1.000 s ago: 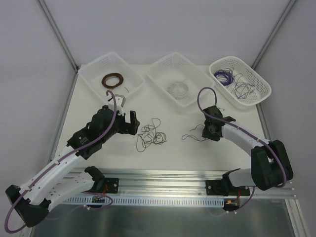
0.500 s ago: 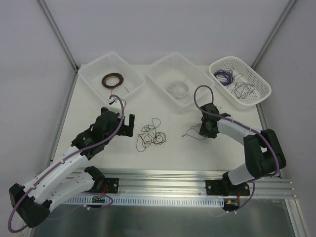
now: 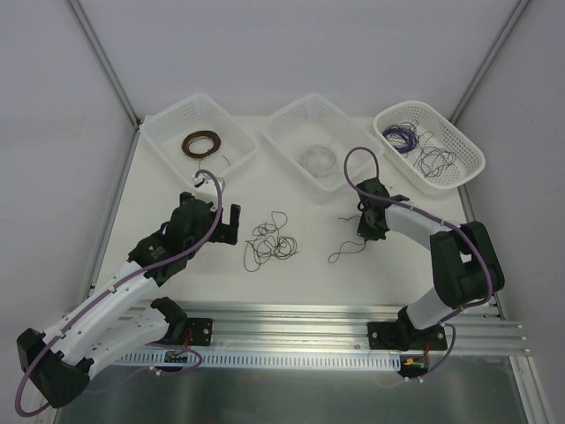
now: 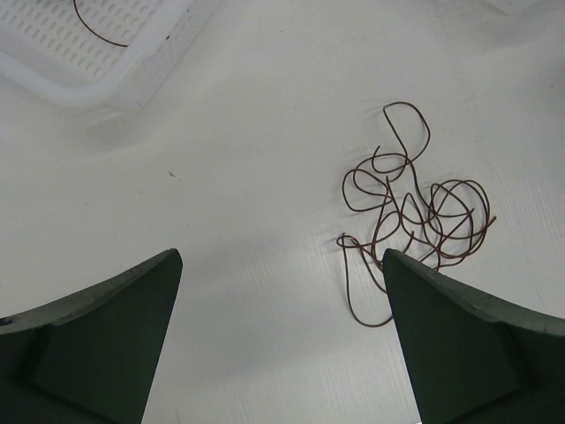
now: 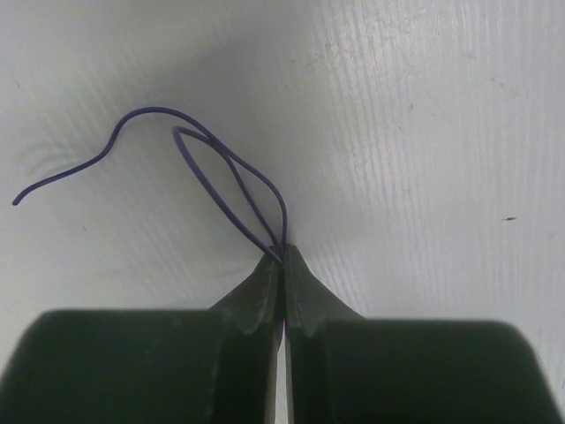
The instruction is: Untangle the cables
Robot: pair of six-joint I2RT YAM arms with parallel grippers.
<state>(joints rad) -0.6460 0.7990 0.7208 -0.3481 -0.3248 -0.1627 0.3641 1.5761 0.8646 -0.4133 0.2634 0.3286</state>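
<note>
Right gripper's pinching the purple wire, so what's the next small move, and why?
Probably raise the right gripper a little. Its jaws are shut on the purple wire, whose free end lies loose on the table, apart from the brown tangle, so it should lift clear without snagging.

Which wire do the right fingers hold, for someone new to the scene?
On the white table, in front of the middle basket, the right fingers pinch one thin wire. Unlike the brown tangle left of it, it is a single purple strand.

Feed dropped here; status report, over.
Right end effector shut on purple cable. Left end effector open, near brown tangle. No obstruction seen.
</note>
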